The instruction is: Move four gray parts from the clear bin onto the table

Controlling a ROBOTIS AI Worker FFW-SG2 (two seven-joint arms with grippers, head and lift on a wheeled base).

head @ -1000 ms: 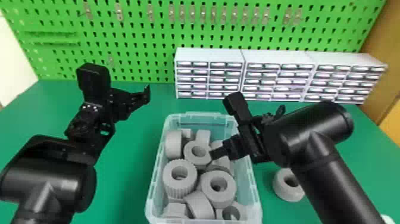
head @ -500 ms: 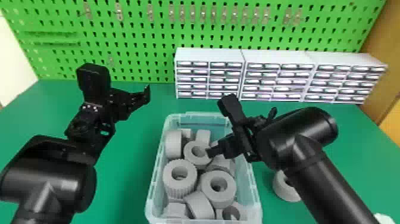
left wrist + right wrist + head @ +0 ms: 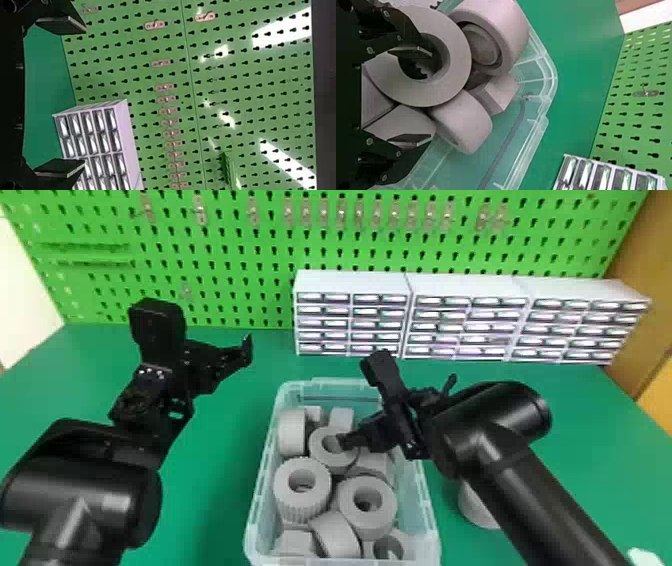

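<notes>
Nearest us, at the close end of the clear bin [image 3: 434, 530], lie a blocky gray part [image 3: 295, 545], a tilted gray cylinder [image 3: 335, 535] and a hollow gray part [image 3: 407, 547]. Just past them sit a ribbed gray ring [image 3: 287, 502] and a smooth gray ring [image 3: 350, 515], their holes facing up. To the bin's right, one rounded gray part [image 3: 475, 510] rests on the green table [image 3: 225, 490], partly behind our right arm.

Farther in, our right gripper [image 3: 367, 435] is over the bin, empty, fingers spread: one is at the hole of another gray ring [image 3: 320, 452]; whether it touches, we cannot tell. Beyond are more gray parts, including a thick round one [image 3: 291, 432] against the left wall and a small block [image 3: 313, 412].

Our left gripper [image 3: 225, 362] is parked above the table, left of the bin, its fingers apart with nothing between them. Behind stand three white drawer cabinets [image 3: 350, 282], then the green pegboard [image 3: 225, 245] with metal hooks.
</notes>
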